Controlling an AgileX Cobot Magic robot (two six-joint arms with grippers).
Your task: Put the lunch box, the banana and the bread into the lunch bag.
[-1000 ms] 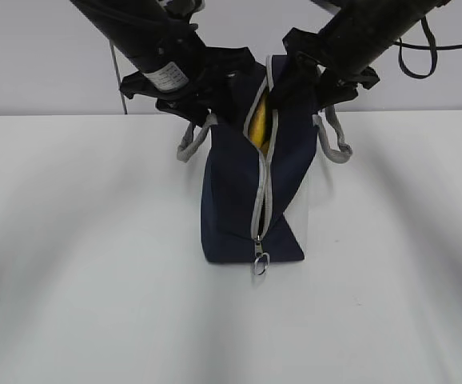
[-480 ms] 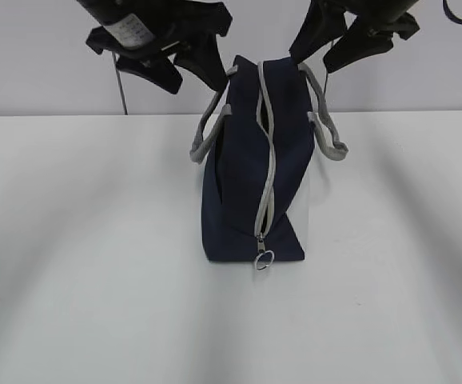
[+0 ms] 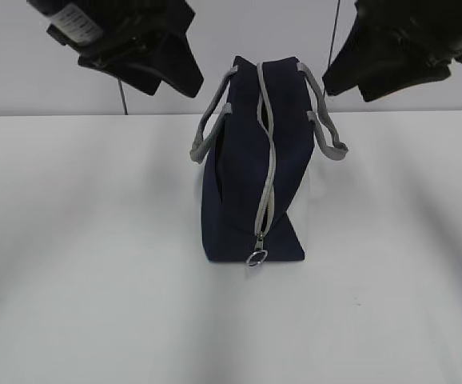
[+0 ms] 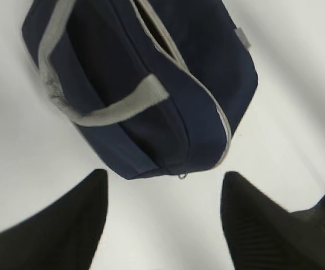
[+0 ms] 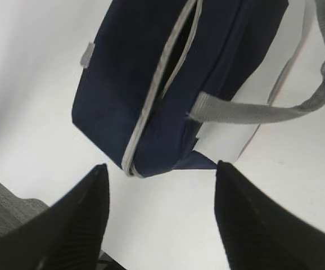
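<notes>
White table (image 3: pixel 71 280), grey wall: lunch bag (image 3: pixel 243 200) upright at centre, zip mostly undone.
Risk: bag looks top-heavy, could tip if a strap is snagged. Contents not visible. Left gripper (image 3: pixel 147 68) & right gripper (image 3: pixel 375 68) both wide open, empty, above bag, touching nothing.

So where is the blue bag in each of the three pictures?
Exterior view: the bag stands mid-table, its narrow end with the zipper ring facing us.
Left wrist view: the bag fills the upper half, above the two pincer fingers.
Right wrist view: the bag fills the top middle, one grey handle looping right.
Shared landmark: the grey zipper along the top.
</notes>
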